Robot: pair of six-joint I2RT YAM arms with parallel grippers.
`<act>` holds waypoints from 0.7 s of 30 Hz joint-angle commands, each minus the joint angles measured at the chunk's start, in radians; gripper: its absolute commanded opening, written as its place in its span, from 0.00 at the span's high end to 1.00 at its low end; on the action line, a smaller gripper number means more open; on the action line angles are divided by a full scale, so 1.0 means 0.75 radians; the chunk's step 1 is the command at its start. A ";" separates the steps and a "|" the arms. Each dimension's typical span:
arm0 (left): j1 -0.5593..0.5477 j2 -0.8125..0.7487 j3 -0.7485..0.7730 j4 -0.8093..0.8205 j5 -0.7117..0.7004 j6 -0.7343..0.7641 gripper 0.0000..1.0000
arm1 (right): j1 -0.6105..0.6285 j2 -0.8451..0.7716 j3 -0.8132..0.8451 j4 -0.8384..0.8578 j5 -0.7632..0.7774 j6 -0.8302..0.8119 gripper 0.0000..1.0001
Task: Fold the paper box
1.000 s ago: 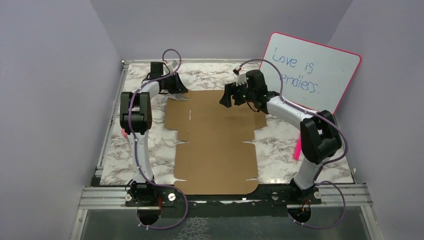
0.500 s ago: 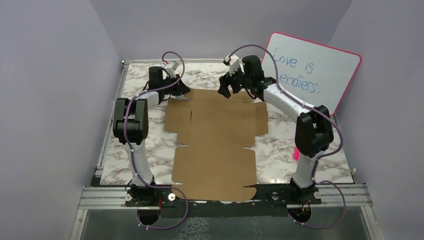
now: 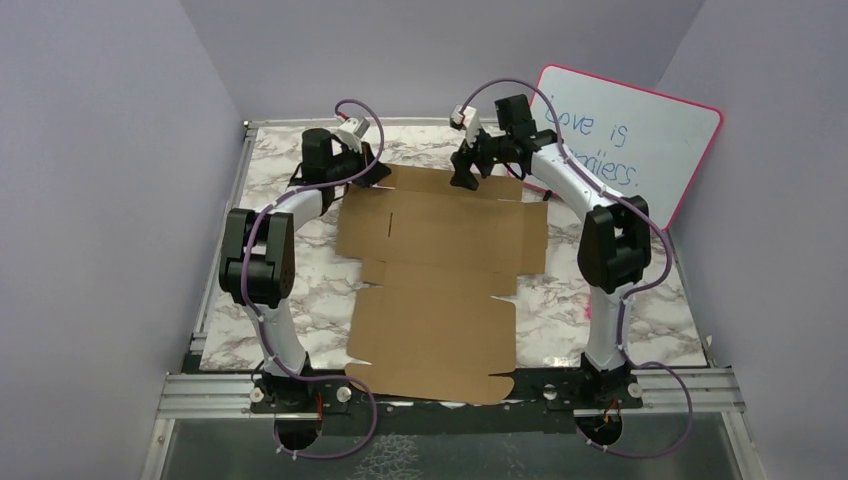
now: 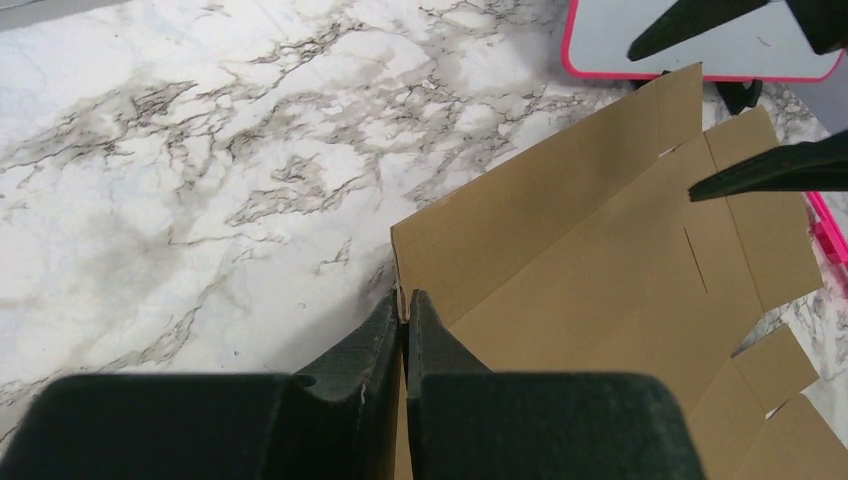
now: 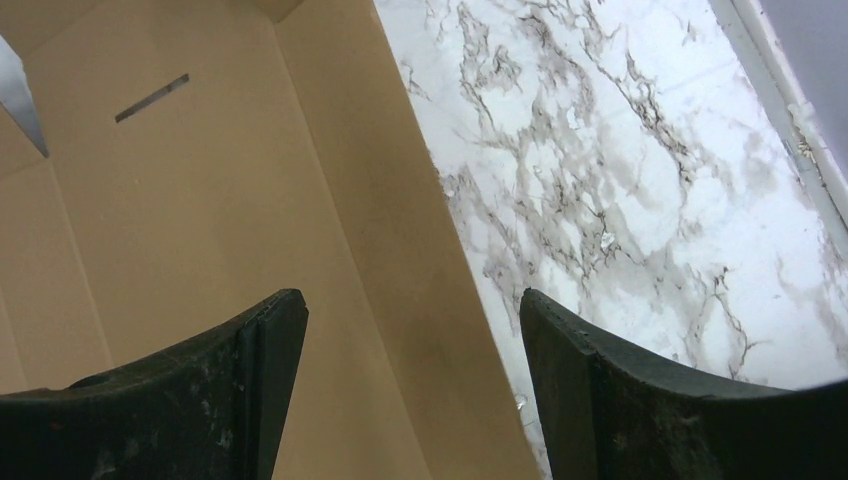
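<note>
The paper box [image 3: 435,270] is a flat brown die-cut cardboard sheet on the marble table [image 3: 290,290], its far flap [image 3: 440,182] tilted up. My left gripper [image 3: 375,172] is at the flap's far left corner. In the left wrist view its jaws [image 4: 403,300] are shut on that corner of the paper box [image 4: 600,250]. My right gripper [image 3: 467,178] hangs over the far edge near the middle. In the right wrist view it [image 5: 410,300] stands open, with the edge of the cardboard [image 5: 200,200] between its fingers and touching neither one.
A pink-rimmed whiteboard [image 3: 625,140] with blue writing leans at the back right. A small pink object [image 3: 590,305] lies by the right arm. A metal rail [image 3: 450,392] runs along the near edge. Purple walls close in three sides.
Both grippers have moved toward the back wall. The left one has shut on the flap's corner. The sheet's far flap has lifted.
</note>
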 commanded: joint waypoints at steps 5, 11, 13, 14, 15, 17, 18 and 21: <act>-0.025 -0.074 -0.043 0.055 0.084 0.080 0.94 | -0.043 0.136 0.168 -0.160 -0.159 -0.218 0.20; -0.030 -0.105 -0.067 0.071 0.105 0.095 0.94 | -0.071 0.271 0.333 -0.282 -0.222 -0.272 0.28; -0.033 -0.118 -0.077 0.076 0.107 0.107 0.94 | -0.075 0.295 0.346 -0.279 -0.215 -0.272 0.29; -0.033 -0.123 -0.082 0.078 0.109 0.112 0.94 | -0.077 0.306 0.349 -0.281 -0.216 -0.276 0.30; -0.036 -0.125 -0.084 0.080 0.109 0.114 0.94 | -0.078 0.315 0.355 -0.292 -0.224 -0.284 0.31; -0.037 -0.127 -0.087 0.083 0.112 0.114 0.94 | -0.078 0.338 0.375 -0.327 -0.257 -0.298 0.34; -0.040 -0.128 -0.087 0.084 0.112 0.116 0.94 | -0.079 0.345 0.382 -0.345 -0.268 -0.306 0.36; -0.041 -0.128 -0.088 0.087 0.109 0.118 0.94 | -0.078 0.356 0.393 -0.373 -0.293 -0.309 0.45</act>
